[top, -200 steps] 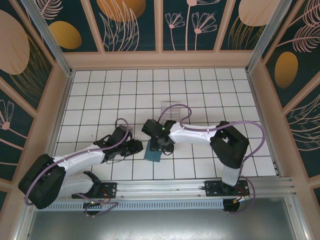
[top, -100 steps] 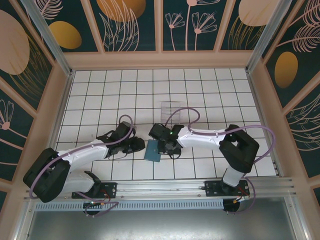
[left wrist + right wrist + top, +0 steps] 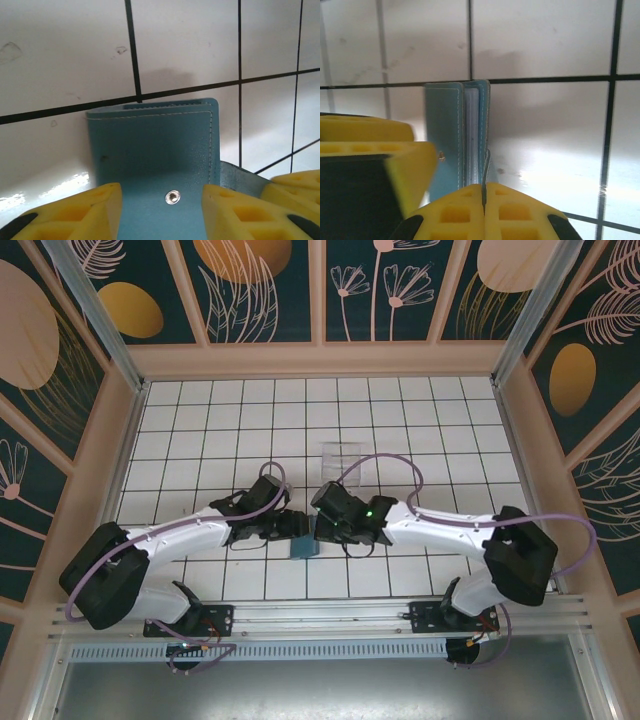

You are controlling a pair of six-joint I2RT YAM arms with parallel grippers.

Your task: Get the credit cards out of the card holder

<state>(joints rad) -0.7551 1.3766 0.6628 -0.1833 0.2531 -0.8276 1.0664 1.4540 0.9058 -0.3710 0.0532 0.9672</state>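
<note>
The teal-blue card holder [image 3: 304, 548] lies folded on the white tiles between my two grippers. My left gripper [image 3: 161, 194] hangs open over its face, one yellow finger on each side of the metal snap [image 3: 172, 197]. In the right wrist view the card holder [image 3: 445, 140] stands edge-on, with pale thin edges between its covers. My right gripper [image 3: 484, 189] is shut on the thin grey strap tab [image 3: 485, 167] at its side. The credit cards are hidden inside the holder. From above, the left gripper [image 3: 293, 525] and right gripper [image 3: 325, 527] almost meet.
A clear plastic tray [image 3: 342, 455] lies on the tiles a little behind the grippers. Wooden walls with dark panels enclose the floor on three sides. The metal rail [image 3: 330, 615] with both arm bases runs along the near edge.
My left gripper has moved right to the card holder and opened wider. My right gripper has shut on the strap tab, and the right arm's elbow has swung out to the right.
</note>
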